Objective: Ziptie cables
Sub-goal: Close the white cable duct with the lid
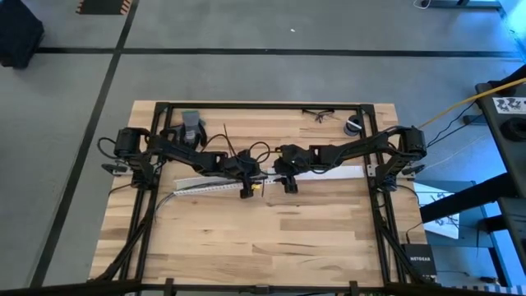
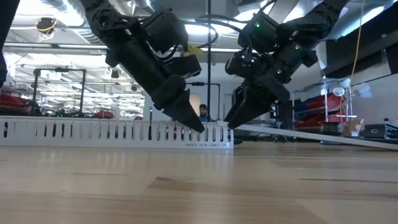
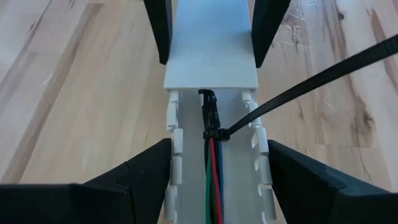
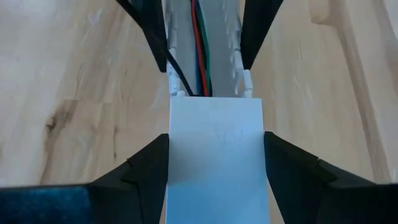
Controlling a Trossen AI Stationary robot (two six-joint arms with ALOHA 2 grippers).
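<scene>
A white slotted channel lies across the table's middle, and the left end of a flat white lid rests on its right end. Thin red, green, blue and dark cables run along inside the open part. A black ziptie is looped round them, its tail slanting off over the channel's wall. My left gripper straddles the slotted part just left of the lid's end. My right gripper straddles the lid's end. The two grippers face each other. My left gripper has the slotted channel between its two fingers, slanting down from above and lying across it. Its fingertips rest against the outer side of the toothed walls. The channel stays flat on the table. My right gripper has the lid between its two fingers near the lid's left end, slanting down from above and across the channel. The fingertips meet the lid's long edges. The lid's left end sits on the channel.
A pair of glasses, a small round dark object and a grey block lie near the table's far edge. Bare wood spans the near half. A person shows in the room behind.
</scene>
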